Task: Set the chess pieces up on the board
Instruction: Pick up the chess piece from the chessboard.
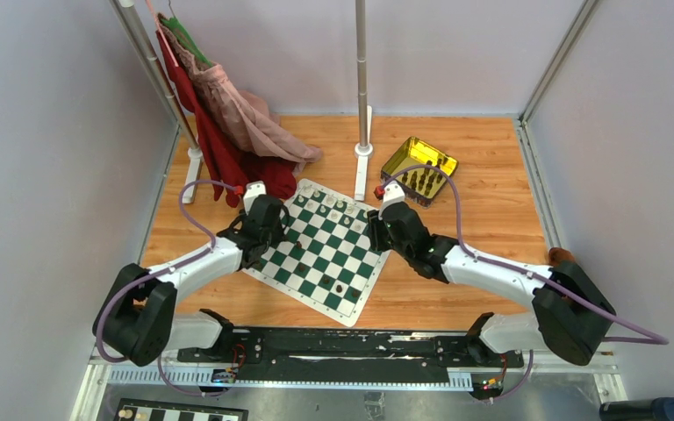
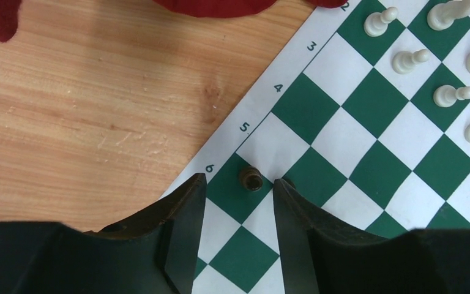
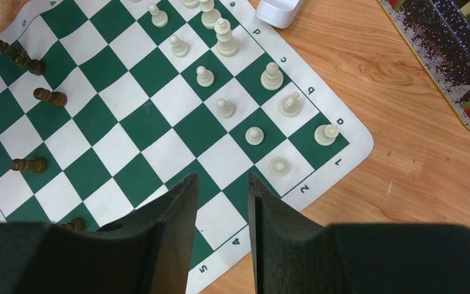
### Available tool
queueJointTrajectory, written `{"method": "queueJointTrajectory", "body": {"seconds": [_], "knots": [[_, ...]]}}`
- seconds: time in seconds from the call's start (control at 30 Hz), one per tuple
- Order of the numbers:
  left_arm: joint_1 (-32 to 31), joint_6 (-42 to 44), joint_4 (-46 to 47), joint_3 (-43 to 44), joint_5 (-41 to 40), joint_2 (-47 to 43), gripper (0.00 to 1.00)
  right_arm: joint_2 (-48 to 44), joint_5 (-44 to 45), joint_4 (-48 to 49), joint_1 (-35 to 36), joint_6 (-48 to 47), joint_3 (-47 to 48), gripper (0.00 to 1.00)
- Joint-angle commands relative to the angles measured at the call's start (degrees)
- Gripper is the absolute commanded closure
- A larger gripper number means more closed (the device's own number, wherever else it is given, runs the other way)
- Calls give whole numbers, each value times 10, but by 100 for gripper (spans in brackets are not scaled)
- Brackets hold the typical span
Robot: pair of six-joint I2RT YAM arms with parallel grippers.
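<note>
Directly ahead of the left gripper, at the mouth of the gap between its 2 spread fingers and touching neither, stands 1 small dark brown chess piece. It is upright on an edge square of the green-and-white checked board mat. Its long axis is vertical, so the jaws flank it from either side. A short advance should bracket it. The right gripper, also spread and empty, hovers over another corner near the cream chess pieces, so the left arm is nearer.
</note>
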Motion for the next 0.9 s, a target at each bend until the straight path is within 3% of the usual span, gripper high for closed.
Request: {"method": "queueJointTrajectory", "body": {"seconds": [0.0,0.87], "knots": [[14,5,32,22,24,14,51,8,6,11,-8,0,3,60],[32,0,35,31,63,66,58,26,6,13,-8,-2,8,60]]}}
